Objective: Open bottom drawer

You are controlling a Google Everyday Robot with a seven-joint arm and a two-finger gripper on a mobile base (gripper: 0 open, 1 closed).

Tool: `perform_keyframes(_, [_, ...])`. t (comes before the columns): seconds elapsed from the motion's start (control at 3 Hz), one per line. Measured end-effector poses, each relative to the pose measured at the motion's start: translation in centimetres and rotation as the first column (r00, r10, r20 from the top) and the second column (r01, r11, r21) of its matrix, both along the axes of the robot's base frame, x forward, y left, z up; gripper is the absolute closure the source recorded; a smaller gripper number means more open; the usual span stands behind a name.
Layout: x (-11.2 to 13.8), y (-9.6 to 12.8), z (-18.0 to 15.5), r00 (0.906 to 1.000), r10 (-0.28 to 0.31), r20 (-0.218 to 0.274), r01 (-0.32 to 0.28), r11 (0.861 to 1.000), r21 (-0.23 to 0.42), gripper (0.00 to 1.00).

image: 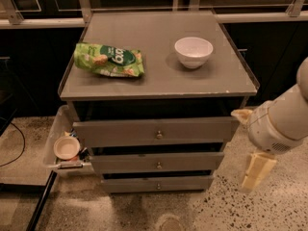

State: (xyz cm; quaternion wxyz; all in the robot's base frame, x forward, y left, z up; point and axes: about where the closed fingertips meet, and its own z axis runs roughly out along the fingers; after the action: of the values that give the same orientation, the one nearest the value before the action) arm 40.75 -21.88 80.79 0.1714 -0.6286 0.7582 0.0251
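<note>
Tool: my tool (255,173) hung pointing down off the cabinet's right front corner, clear of all three fronts and holding nothing I could see. It was open.
Bottom drawer: the bottom drawer (130,184) was the slimmest grey front, lowest in the stack and just above the floor. I judged it not yet pulled out.
Knob: a small round knob (158,186) sat at the centre of that front.
Bearing: the knob lay toward the left of the view from my tool and slightly lower, well apart.
Long axis: the front ran side to side, so I judged the pull would come straight out toward the camera.
Neighbours: the middle drawer (125,163) sat directly above, to be avoided.
Counter: the counter (154,37) carried a white bowl (193,51) and a green snack bag (109,60), both uninvolved.
</note>
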Motion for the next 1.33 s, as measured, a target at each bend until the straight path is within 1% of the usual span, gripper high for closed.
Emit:
perform_keyframes(0.33, [0.6,1.2,-6.9,0.995,0.093,-0.038,-0.091,0.995,0.041,0.0])
perform_keyframes(0.67, [1.5,1.7,-12.6,0.9844,0.175,0.012,-0.176,0.983,0.055,0.0])
perform_keyframes(1.0, [3.1,1.0,-17.3,0.9806,0.185,0.064,-0.188,0.981,0.043,0.0])
perform_keyframes(1.33, [3.1,1.0,-17.3,0.9806,0.185,0.064,-0.188,0.981,0.043,0.0])
